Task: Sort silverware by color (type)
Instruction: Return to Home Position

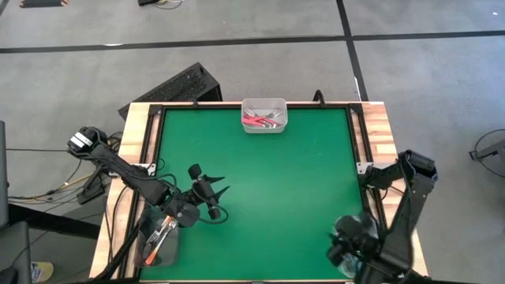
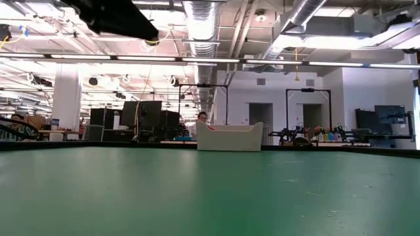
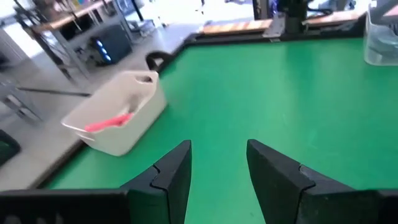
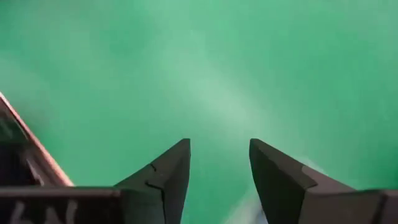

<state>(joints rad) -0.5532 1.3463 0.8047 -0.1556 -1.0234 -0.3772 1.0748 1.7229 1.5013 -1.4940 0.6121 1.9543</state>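
Note:
Pink-red forks point(image 1: 259, 120) lie in a white tub point(image 1: 264, 115) at the middle of the table's far edge. The left wrist view shows one pink-red handle point(image 3: 111, 121) inside that tub point(image 3: 118, 121). Orange-handled forks point(image 1: 162, 233) lie in a second tub point(image 1: 156, 246) at the near left corner. My left gripper point(image 1: 219, 186) point(image 3: 219, 165) hovers open over the bare mat just right of that tub, holding nothing. My right gripper point(image 4: 219, 163) is open over the mat at the near right corner, under its arm point(image 1: 359, 241). No teal-blue forks show.
A third, clear tub point(image 3: 382, 37) stands far off in the left wrist view, toward the table's right side. The green mat point(image 1: 292, 181) has a dark raised frame and wooden side strips point(image 1: 383, 130). The low view shows the far tub point(image 2: 230, 136) and an arm overhead point(image 2: 118, 19).

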